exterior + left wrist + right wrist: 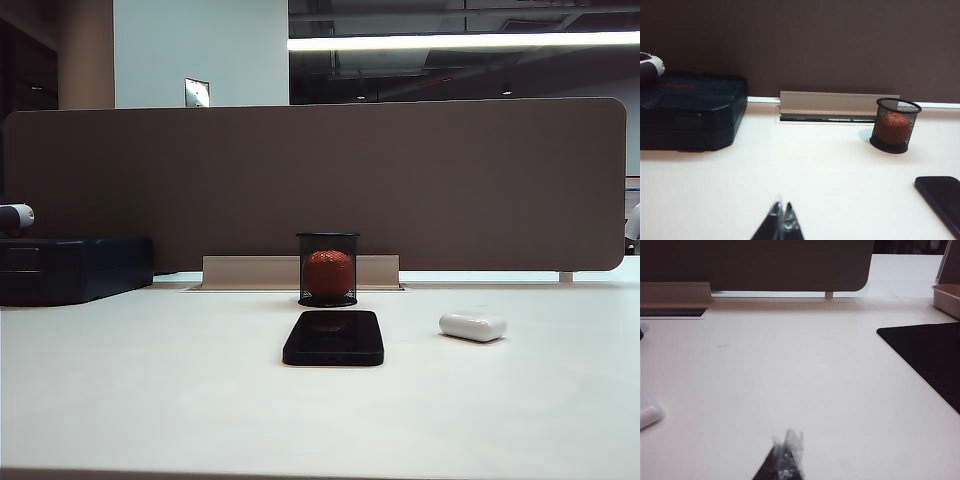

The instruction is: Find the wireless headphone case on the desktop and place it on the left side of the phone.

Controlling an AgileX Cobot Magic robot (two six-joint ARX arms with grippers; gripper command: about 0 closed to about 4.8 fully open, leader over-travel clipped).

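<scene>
- Small glossy white pill-shaped headphone case (472,326): right of flat black phone (333,338), mid-table (150,400); slick, may squirt from pinch.
- Left tool (781,220), right tool (785,455): near front edge, tips together, empty; right carry may nudge phone.

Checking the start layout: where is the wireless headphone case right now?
In the exterior view the wireless headphone case lies on the desktop, right of the phone, apart from it.

The broad matte white table (150,400) ends at a brown-grey partition panel (320,180) along its back edge. On it lie a flat black glossy phone (333,338) near the middle, a black mesh cup (328,268) holding an orange ball just behind it, and a small glossy white pill-shaped headphone case (473,326) to the phone's right. A dark blue boxy case (75,268) sits far left, and a black mat (927,352) lies far right.
</scene>
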